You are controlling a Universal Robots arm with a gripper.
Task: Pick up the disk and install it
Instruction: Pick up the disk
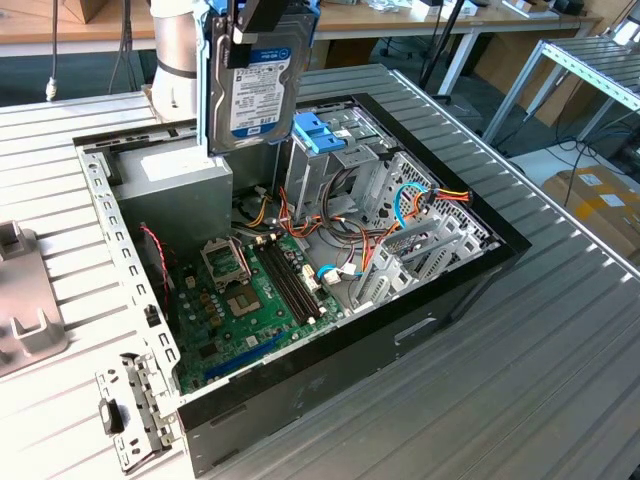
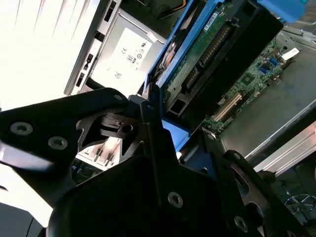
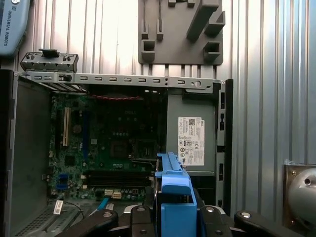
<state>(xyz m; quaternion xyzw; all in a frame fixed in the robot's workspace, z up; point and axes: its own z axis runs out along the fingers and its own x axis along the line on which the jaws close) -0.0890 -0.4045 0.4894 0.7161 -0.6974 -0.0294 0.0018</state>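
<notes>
I have the end effector (image 1: 258, 30) clamped on the disk (image 1: 255, 85), gripping it by its upper end so that it hangs upright in the air with its white label turned toward the exterior view. The disk sits in its light-blue frame and hovers above the open computer case (image 1: 470, 270), over the spot where the grey power supply box (image 1: 185, 185) meets the drive cage (image 1: 330, 150) with its blue tabs, touching neither. The case lies on its side in the middle of the ribbed metal tabletop (image 1: 520, 380), and the disk is held over the end of the case nearest the tabletop edge along the top of the exterior view. In the second wrist view I see the end effector (image 2: 170, 131) closed onto the blue frame, with the disk (image 2: 212, 49) showing its green circuit board and connectors. In the first wrist view the frame of the disk (image 3: 173, 185) rises between the black fingers (image 3: 140, 217) of the end effector (image 3: 174, 217), with the green motherboard (image 3: 98, 143) and the labelled power supply box (image 3: 190, 140) below it. A grey moulded fixture (image 1: 25, 300) rests on the tabletop beside the case, near the edge at the exterior view's left.
</notes>
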